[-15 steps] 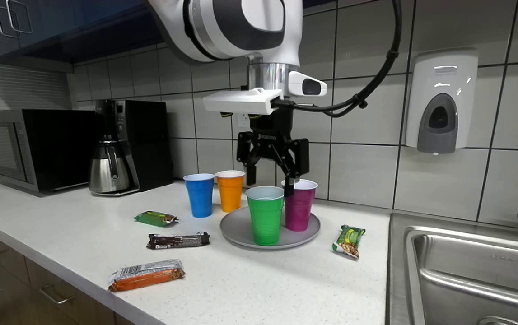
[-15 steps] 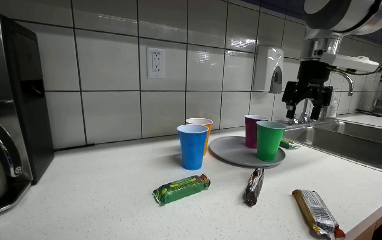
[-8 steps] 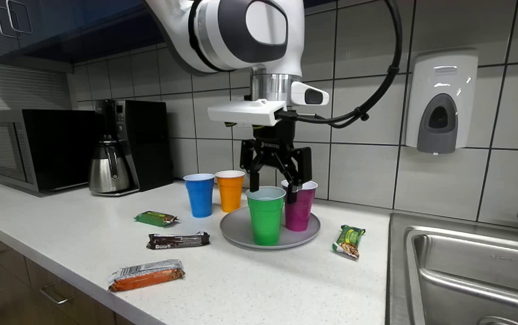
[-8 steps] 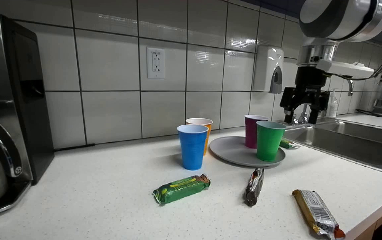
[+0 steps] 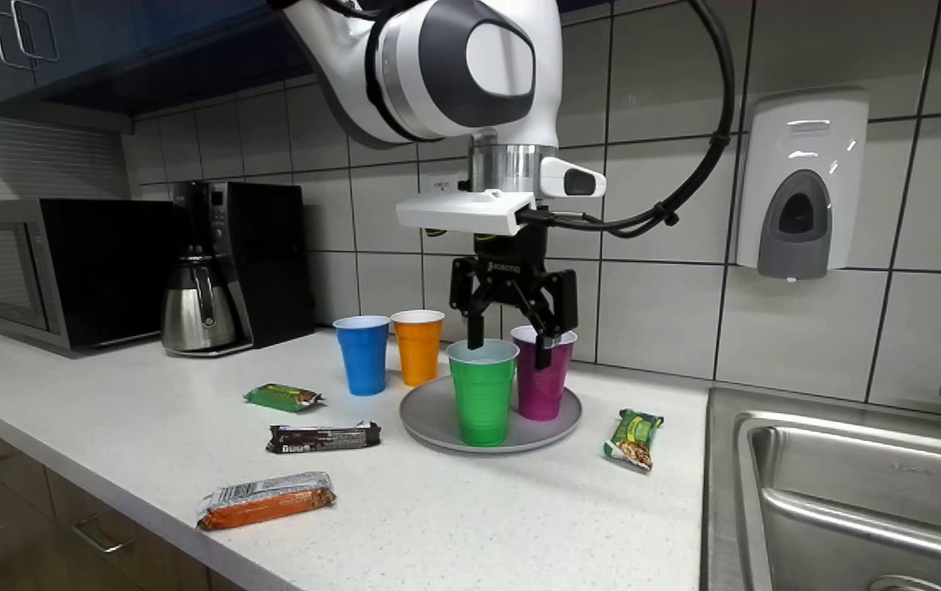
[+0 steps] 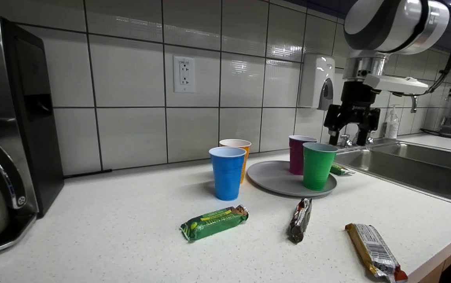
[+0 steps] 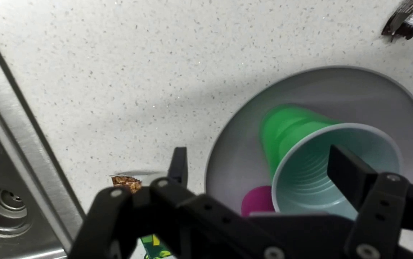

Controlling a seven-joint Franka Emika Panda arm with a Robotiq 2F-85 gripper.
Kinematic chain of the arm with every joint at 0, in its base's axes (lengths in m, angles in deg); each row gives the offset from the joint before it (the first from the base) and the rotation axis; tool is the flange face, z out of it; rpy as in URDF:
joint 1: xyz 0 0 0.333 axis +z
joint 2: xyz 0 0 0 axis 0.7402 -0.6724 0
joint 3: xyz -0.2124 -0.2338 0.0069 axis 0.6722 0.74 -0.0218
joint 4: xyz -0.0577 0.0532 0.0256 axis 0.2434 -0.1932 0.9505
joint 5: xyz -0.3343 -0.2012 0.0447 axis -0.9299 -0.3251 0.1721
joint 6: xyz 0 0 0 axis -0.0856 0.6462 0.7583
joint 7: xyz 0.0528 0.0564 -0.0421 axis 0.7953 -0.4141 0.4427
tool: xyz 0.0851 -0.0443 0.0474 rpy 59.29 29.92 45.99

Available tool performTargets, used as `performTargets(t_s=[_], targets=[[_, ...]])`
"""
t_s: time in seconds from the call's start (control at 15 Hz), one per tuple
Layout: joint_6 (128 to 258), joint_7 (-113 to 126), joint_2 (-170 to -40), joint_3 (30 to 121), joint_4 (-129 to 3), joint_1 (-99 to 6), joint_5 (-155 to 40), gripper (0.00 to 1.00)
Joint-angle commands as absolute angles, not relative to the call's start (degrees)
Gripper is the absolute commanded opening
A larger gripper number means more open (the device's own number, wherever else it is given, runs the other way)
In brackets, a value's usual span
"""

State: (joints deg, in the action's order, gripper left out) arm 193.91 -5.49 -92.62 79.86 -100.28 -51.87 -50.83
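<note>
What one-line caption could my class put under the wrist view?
Looking down past the open gripper at a green cup on a gray plate, with a metal sink at the picture's left.

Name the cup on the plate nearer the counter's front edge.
The green cup: the purple cup shares the plate but stands nearer the wall; the blue cup and orange cup are off it.

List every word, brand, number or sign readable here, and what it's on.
"ROBOTIQ": white letters on the black gripper.
Too blurred to read: yellow print on the green bar near the blue cup.
Too small: print on the dark bar.
Too small: print on the orange-and-silver bar.
Too small: lettering on the outlet.
Too small: marks on the coffee maker.
Too faint: mark on the sink.
</note>
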Motion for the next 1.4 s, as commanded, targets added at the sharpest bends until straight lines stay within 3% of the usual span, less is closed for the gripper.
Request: performTargets(t_s=[0.0,0.67,0.73,0.87,1.33], targets=[[193.7,-6.9,-95.1,78.7,-97.4,-52.7,-49.9,1.00],[193.5,-6.4,-98.9,77.5,-94.5,-52.8,-49.7,1.00],[193.5,-6.4,-99.1,77.4,-94.4,-52.8,-49.7,0.75],[193.6,-6.3,-99.5,77.3,-94.1,-52.9,-49.7,0.68],[193.4,-6.1,-100.1,77.2,-93.7,-52.8,-49.9,0.12]])
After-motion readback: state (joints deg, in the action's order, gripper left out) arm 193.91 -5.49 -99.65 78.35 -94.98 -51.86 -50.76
